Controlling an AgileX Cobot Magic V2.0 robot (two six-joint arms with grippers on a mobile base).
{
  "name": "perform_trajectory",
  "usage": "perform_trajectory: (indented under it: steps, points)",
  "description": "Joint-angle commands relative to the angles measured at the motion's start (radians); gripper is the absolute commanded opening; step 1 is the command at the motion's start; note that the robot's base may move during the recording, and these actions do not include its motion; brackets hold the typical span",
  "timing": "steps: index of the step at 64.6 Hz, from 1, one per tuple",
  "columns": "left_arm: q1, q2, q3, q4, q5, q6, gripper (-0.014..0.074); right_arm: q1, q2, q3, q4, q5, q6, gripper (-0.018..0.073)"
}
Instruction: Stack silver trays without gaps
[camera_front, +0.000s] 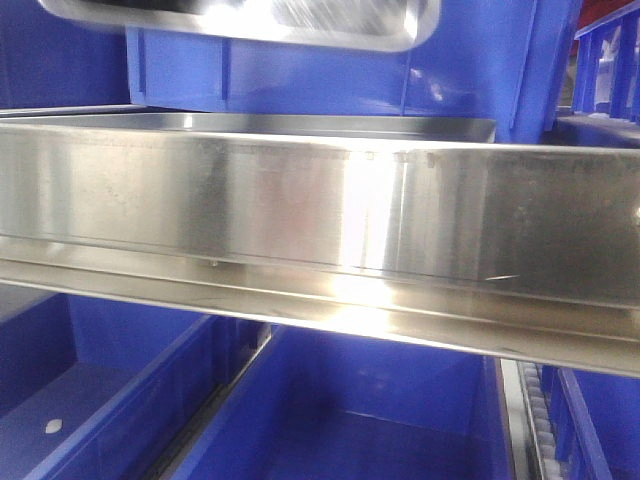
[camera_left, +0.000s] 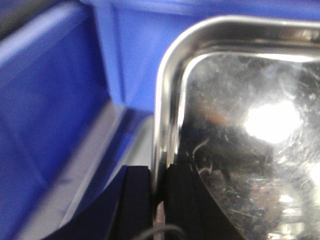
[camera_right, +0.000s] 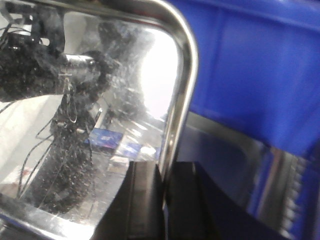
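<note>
The left claw (camera_left: 159, 200) and right claw (camera_right: 165, 197) each pinched tight on the rim of a mirror-shiny rounded-corner steel tray (camera_left: 240, 150); no stack showed, so I'd say nesting wasn't done yet.

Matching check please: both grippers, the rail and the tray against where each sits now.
1 left gripper
2 right gripper
3 steel rail
4 silver tray

A across the front view's middle
B at the front view's top edge
C pinching the rim, tray on its wrist view's right
D pinching the rim, tray on its wrist view's left

Pairs: 1-C, 2-D, 3-A, 4-B
</note>
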Motion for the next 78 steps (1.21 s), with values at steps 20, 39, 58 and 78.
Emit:
perform_trajectory:
  steps: [20,39,58,78]
  points:
    - [-0.001,0.028,-0.007,-0.042,-0.111,0.077,-0.0015,0.019,0.029,0.024,-0.007,-0.276,-0.026,-0.0077]
    - [0.008,0.032,-0.007,-0.058,-0.09,0.121,0.03,0.019,0.06,0.024,-0.007,-0.318,-0.028,-0.0077]
    - [0.008,0.032,-0.007,-0.093,-0.062,0.121,0.0366,0.019,0.061,0.024,-0.007,-0.306,-0.028,-0.0049]
    - [0.008,0.032,-0.007,-0.131,-0.024,0.121,0.0366,0.017,0.062,0.024,-0.007,-0.205,-0.028,0.0393]
